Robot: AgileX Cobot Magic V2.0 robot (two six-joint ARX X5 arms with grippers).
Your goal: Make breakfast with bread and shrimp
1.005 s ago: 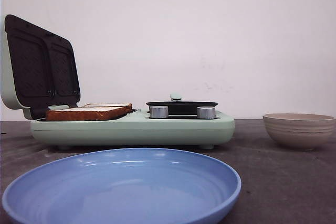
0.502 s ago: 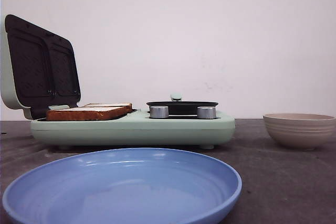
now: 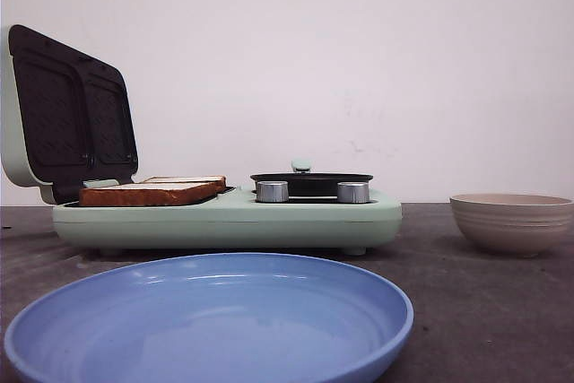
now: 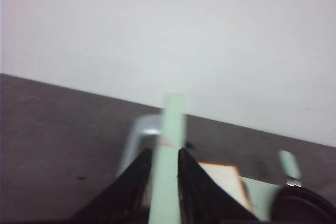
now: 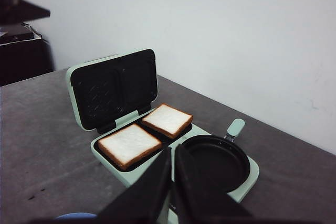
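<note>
On the open maker's [image 5: 105, 90] plates, bread [image 5: 129, 145].

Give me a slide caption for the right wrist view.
Two bread slices lie on the open sandwich maker beside its empty black pan.

We seem to be looking at a staged test bench rather than a lived-in kitchen. A dark grey table [image 3: 484, 311] runs up to a bare white wall [image 3: 359, 60] with no cupboards, tiles or counter fittings. The only kitchen touches are props: a mint-green breakfast maker [image 3: 224, 217] with its lid up, a blue plate [image 3: 359, 289] and a beige bowl [image 3: 511, 221] (all spotless). In the right wrist view we also see dark equipment [image 5: 21, 51] standing off beside the table, which fits a lab or demo room.
</note>
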